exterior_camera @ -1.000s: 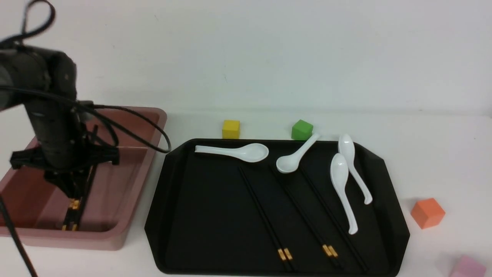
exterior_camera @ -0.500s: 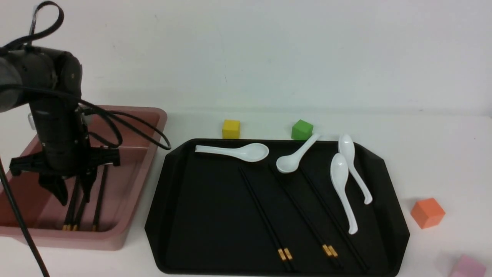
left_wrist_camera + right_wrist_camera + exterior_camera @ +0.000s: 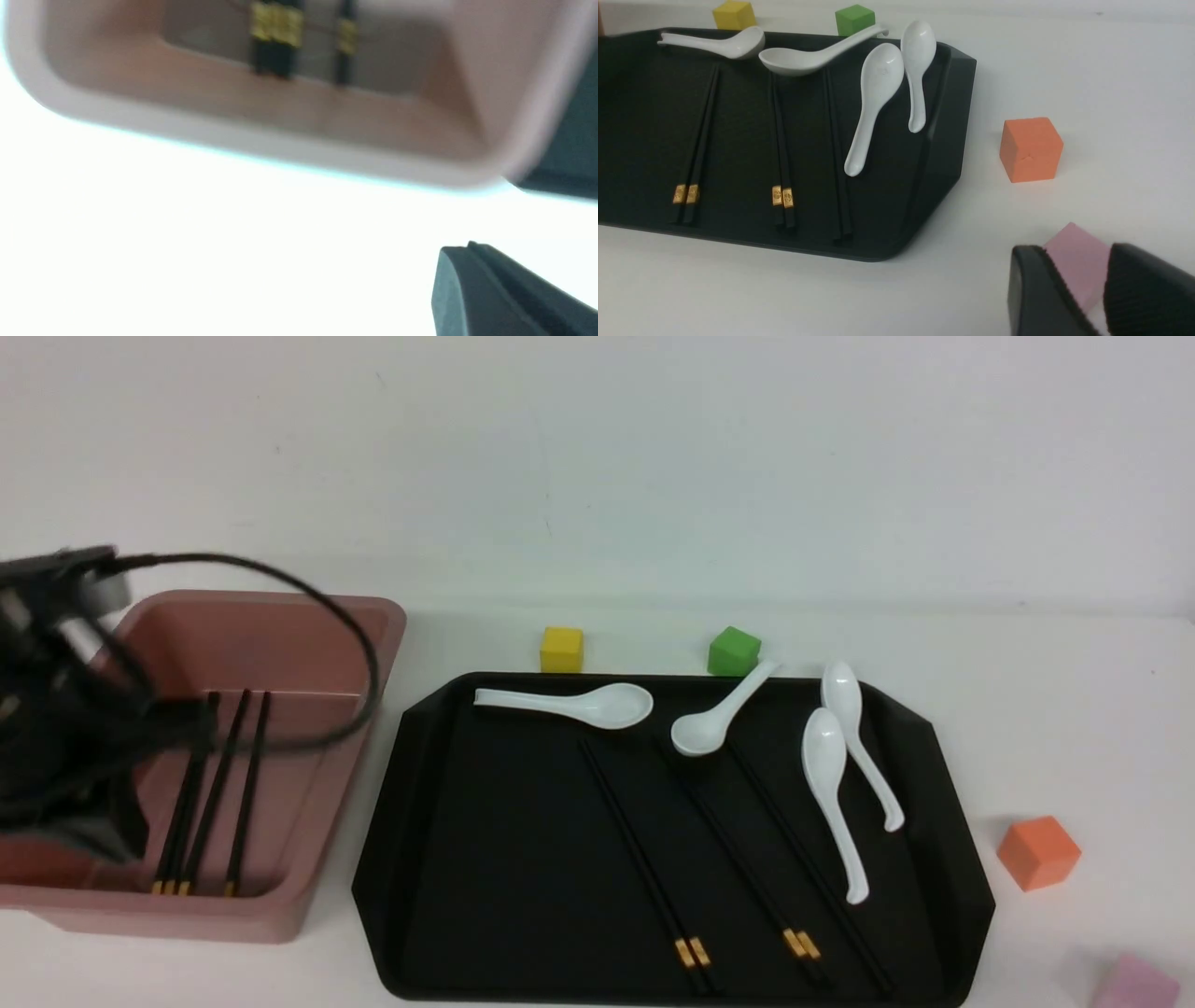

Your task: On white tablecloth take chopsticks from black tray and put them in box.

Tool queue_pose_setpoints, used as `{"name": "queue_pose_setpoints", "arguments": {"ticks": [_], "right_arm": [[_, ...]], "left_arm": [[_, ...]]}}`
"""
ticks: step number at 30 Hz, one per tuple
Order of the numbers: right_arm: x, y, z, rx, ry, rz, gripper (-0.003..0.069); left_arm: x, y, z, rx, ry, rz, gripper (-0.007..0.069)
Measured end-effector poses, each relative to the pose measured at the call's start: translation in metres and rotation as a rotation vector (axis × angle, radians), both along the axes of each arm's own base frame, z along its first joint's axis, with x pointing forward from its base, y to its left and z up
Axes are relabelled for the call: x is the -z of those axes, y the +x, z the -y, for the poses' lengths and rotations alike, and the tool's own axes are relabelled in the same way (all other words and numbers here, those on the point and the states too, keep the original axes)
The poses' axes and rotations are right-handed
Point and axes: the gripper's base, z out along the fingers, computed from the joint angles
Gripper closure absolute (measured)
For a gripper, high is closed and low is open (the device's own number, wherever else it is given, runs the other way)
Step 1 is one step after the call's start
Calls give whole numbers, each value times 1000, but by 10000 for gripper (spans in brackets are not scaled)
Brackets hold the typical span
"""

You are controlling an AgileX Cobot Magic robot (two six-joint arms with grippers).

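Four thin black chopsticks [image 3: 217,784] lie in the deep dusty-pink plastic box [image 3: 373,644]. Their long axes run front to back, with the gold bands at the near wall. More chopstick pairs [image 3: 642,859] lie slantwise in the flat black tray [image 3: 420,821] on the white-clothed worktop [image 3: 1074,709], gold ends nearest the robot. The left jaws are blurred but shut and empty. The right jaws are narrowly parted and empty.

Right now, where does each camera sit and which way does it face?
Front view: between the arms, facing forward over the black tray and box; the blurred left arm shows.
Left wrist view: on the left arm, facing the box rim and the chopsticks inside; both left fingers show.
Right wrist view: on the right arm, facing across the black tray; both right fingers show.
Front and right wrist views share the black tray.
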Motion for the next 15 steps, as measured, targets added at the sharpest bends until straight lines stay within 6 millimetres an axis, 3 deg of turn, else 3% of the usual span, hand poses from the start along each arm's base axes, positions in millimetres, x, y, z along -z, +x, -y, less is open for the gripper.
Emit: {"name": "queue_pose_setpoints", "arguments": {"ticks": [6, 11, 15], "right_arm": [[0, 0, 0, 0, 0, 0, 417], [0, 0, 0, 0, 0, 0, 417], [0, 0, 0, 0, 0, 0, 417]], "left_arm": [[15, -81, 11, 15, -209, 285, 637], [28, -120, 13, -15, -297, 461, 637], [33, -130, 10, -37, -303, 548, 637]]}}
